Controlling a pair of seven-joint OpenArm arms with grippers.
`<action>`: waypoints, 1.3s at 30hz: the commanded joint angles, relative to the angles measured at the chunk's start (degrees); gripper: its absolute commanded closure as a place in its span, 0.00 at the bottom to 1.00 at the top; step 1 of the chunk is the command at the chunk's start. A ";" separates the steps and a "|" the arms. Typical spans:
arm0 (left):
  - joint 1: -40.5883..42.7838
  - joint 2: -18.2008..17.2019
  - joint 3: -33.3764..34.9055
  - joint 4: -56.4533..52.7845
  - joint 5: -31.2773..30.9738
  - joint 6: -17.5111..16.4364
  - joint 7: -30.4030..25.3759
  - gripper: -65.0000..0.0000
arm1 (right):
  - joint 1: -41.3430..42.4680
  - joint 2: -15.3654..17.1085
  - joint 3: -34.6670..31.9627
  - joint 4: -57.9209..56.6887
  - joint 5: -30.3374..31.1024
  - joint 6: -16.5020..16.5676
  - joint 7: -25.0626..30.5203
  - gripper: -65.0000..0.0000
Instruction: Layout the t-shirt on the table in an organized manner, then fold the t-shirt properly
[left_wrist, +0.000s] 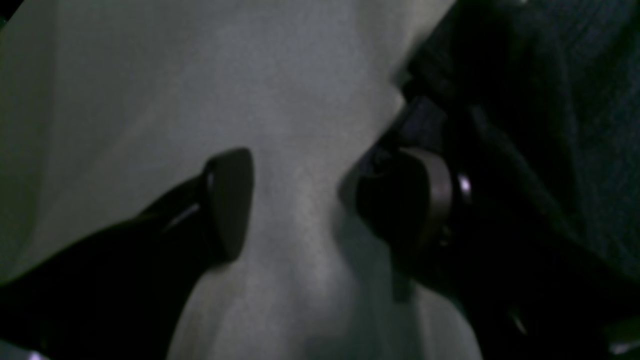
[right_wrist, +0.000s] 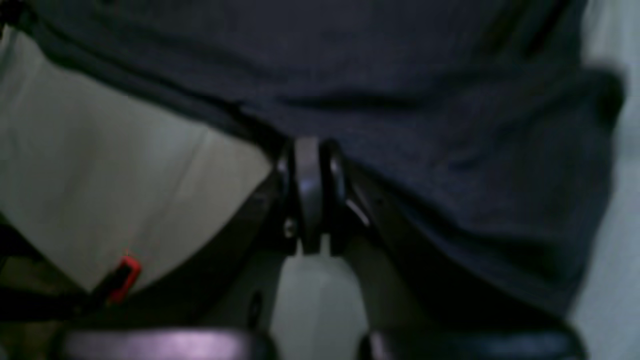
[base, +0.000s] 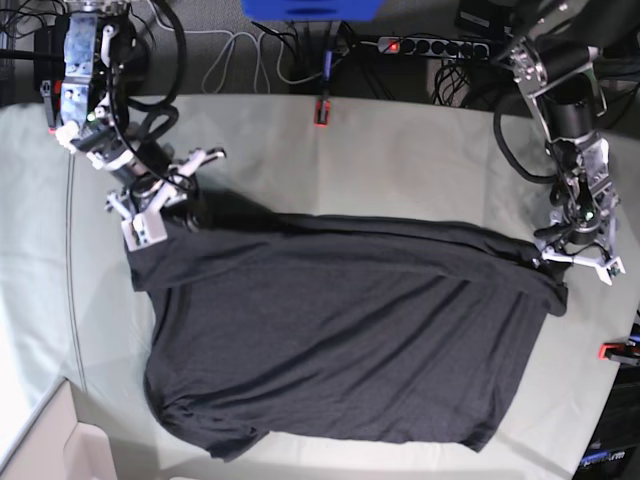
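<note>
Across the middle of the counter (base: 400, 150) I see the t-shirt (base: 340, 350) spread flat, its body reaching toward the near edge. At the shirt's far-left corner my right gripper (right_wrist: 310, 165) has its jaws pinched together on the fabric's edge. By the right edge of the counter my left gripper (left_wrist: 320, 200) sits with jaws wide apart, holding nothing, one finger (left_wrist: 227, 200) over bare cloth, the shirt just beside the other.

No readable text, label, brand or number is showing anywhere: the t-shirt (base: 340, 350) is lying plain-side up on the counter (base: 400, 160), its surface showing no legible print.
</note>
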 joint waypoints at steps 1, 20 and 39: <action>-0.05 -0.54 -0.09 0.44 0.05 0.27 1.74 0.36 | 2.53 0.24 0.04 1.17 0.88 0.51 0.99 1.00; 1.09 -0.54 0.17 0.44 0.66 0.27 1.83 0.36 | 34.09 0.24 -5.50 -23.62 0.88 0.51 -7.72 1.00; 1.01 -0.54 0.35 0.44 0.66 0.27 1.83 0.35 | 43.23 1.65 -6.29 -42.26 1.14 0.51 -3.50 0.51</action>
